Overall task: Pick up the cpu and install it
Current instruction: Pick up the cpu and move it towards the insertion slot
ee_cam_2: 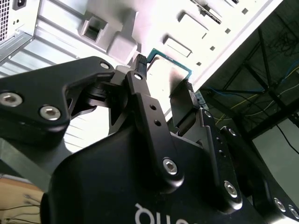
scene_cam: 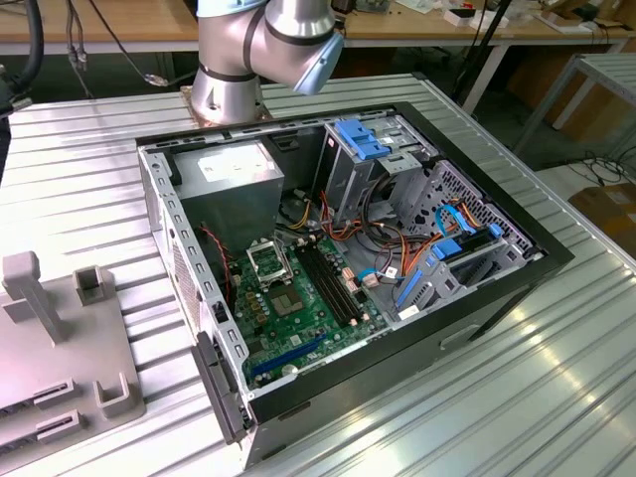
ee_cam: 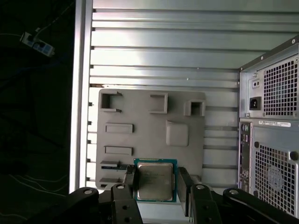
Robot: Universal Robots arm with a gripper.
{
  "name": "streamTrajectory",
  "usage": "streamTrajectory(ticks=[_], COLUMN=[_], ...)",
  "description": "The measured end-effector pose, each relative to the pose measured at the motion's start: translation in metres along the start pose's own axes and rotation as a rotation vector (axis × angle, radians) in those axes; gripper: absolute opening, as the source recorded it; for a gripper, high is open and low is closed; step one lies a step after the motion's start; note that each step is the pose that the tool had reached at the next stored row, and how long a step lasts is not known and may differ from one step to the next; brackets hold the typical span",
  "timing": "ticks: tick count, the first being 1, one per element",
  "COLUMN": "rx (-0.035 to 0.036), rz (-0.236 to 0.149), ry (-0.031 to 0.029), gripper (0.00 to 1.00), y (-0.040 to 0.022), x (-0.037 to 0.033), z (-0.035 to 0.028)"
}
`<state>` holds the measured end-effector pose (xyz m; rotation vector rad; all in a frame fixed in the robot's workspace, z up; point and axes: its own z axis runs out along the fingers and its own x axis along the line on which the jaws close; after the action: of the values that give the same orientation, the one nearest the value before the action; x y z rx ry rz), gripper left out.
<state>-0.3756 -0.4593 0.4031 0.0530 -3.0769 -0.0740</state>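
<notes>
Exterior view sits up high off one corner, tilted down across the desk [scene_cam: 497, 417]. It's far enough back to get the whole open computer case [scene_cam: 189, 248], the arm [scene_cam: 234, 84] behind it, and the grey tray [scene_cam: 60, 348] on the exterior view's left. First wrist view looks straight down past the tool [ee_cam: 156, 175] from well above, catching that same tray, the desk and the case's back panel. Second wrist view sits right up against the tool, peering along its fingers [ee_cam_2: 145, 102] at a slant. Both wrist views share the fingers, the cpu [ee_cam_2: 170, 67] between them, and the tray.
</notes>
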Motion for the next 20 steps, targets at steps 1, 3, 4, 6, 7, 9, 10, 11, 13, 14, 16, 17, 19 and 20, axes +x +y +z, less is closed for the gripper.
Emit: streamTrajectory(ticks=[1,3,4,6,7,9,10,11,13,14,16,17,19,20], rx=[0.0,-0.0001,0.0,-0.0001,-0.0001,-0.0001,0.0,0.0,-0.0001,-0.0001,-0.0001,0.0,0.0,0.0], rz=[0.0,0.0,0.0,0.0,0.0,0.0,0.0,0.0,0.0,0.0,0.0,0.0,0.0,0.0], ry=[0.0,0.0,0.0,0.0001,0.0001,0.0002,0.0003,0.0003,0.0004,0.0004,0.0004,0.0005,0.0007,0.0007], gripper=[0.45,0.45,0.45,0.45,0.45,0.45,0.45,0.45,0.45,0.45,0.45,0.45,0.45,0.45], y=[0.0,-0.0002,-0.0002,-0.0003,-0.0003,-0.0005,-0.0005,-0.0006,-0.0007,-0.0008,-0.0009,-0.001,-0.0011,-0.0012], x=[-0.0013,-0.0048,-0.0059,-0.0086,-0.0101,-0.0148,-0.0164,-0.0176,-0.0231,-0.025,-0.0283,-0.03,-0.0334,-0.0349], z=[-0.0001,-0.0002,-0.0003,-0.0005,-0.0006,-0.0009,-0.0011,-0.0011,-0.0014,-0.0016,-0.0017,-0.0019,-0.0022,-0.0022])
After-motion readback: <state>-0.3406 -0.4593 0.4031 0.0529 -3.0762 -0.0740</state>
